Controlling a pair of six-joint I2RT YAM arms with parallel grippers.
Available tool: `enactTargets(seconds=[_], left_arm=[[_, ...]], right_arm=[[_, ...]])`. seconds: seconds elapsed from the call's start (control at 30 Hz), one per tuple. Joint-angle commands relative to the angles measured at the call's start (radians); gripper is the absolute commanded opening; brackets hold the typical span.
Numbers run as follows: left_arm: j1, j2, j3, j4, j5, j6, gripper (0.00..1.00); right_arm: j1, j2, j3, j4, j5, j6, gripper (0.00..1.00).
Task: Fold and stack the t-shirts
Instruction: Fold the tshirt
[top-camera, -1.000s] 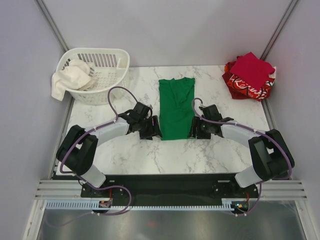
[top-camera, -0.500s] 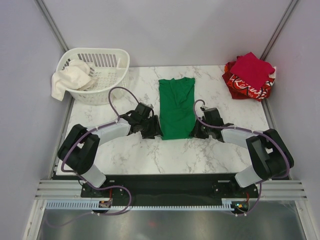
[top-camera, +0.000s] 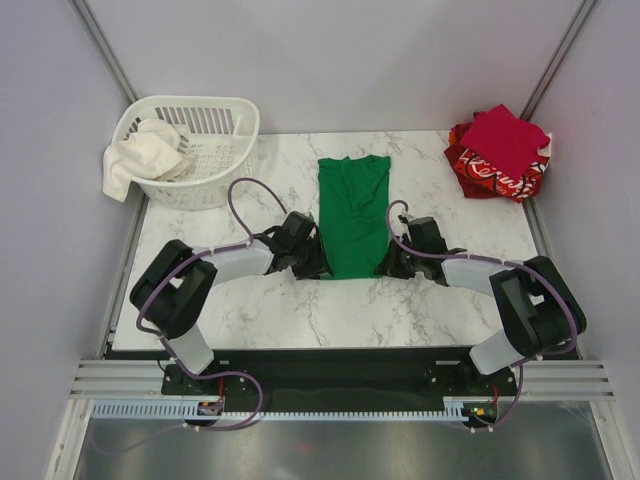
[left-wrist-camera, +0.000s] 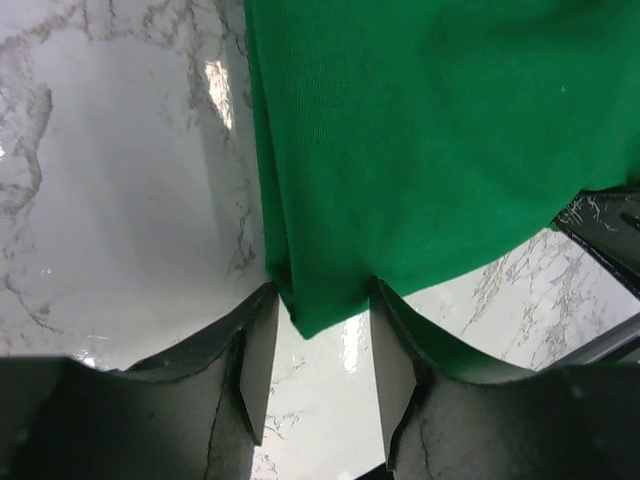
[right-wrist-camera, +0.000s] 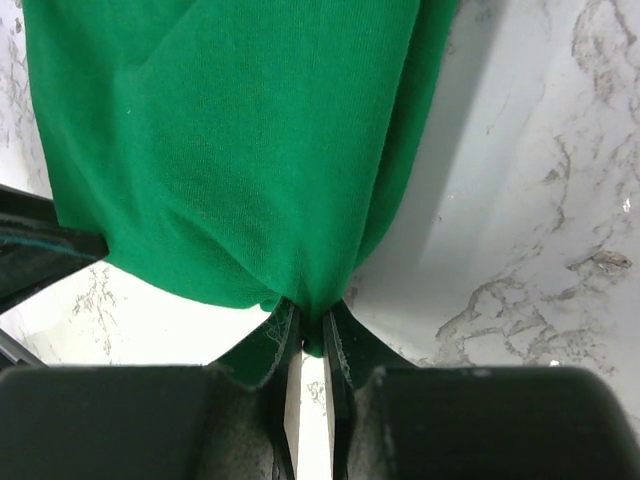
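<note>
The green t-shirt (top-camera: 352, 215) lies folded into a long strip on the marble table, collar at the far end. My left gripper (top-camera: 314, 262) is at its near left corner; in the left wrist view the gripper (left-wrist-camera: 318, 340) is open, with the shirt's corner (left-wrist-camera: 320, 305) between the fingertips (left-wrist-camera: 262, 345). My right gripper (top-camera: 388, 262) is at the near right corner; in the right wrist view the gripper (right-wrist-camera: 308, 345) is shut on the green cloth (right-wrist-camera: 240, 150). The crimson shirt (top-camera: 503, 137) lies folded on the red printed shirt (top-camera: 490, 176) at the far right.
A white slatted basket (top-camera: 195, 148) stands at the far left corner with a white cloth (top-camera: 140, 158) hanging over its rim. The table's edges are close on both sides, with grey walls and metal posts behind.
Both grippers have moved inward to the shirt's near corners. The right gripper has closed on the green cloth. The near hem looks slightly narrower.
</note>
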Motion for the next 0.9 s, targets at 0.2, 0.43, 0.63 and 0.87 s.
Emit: enactTargets(seconds=[0.2,0.43,0.63,0.87], left_arm=[[-0.01,0.066,0.036,0.029,-0.127,-0.084,0.02],[-0.057,-0.005,0.018,0.029,-0.099,-0.073,0.02],[-0.135,-0.169,-0.054,0.003,-0.104,-0.122,0.02],[-0.304,-0.333,-0.131,-0.043,-0.142,-0.211,0.02]], right_arm=[[0.005,0.049,-0.04,-0.127,-0.005,-0.033,0.15],[0.008,-0.078,-0.036,-0.256,-0.001,-0.02,0.0],[0.013,-0.316,-0.065,-0.421,0.035,-0.008,0.0],[0.059,-0.637,-0.088,-0.592,0.016,0.07,0.0]])
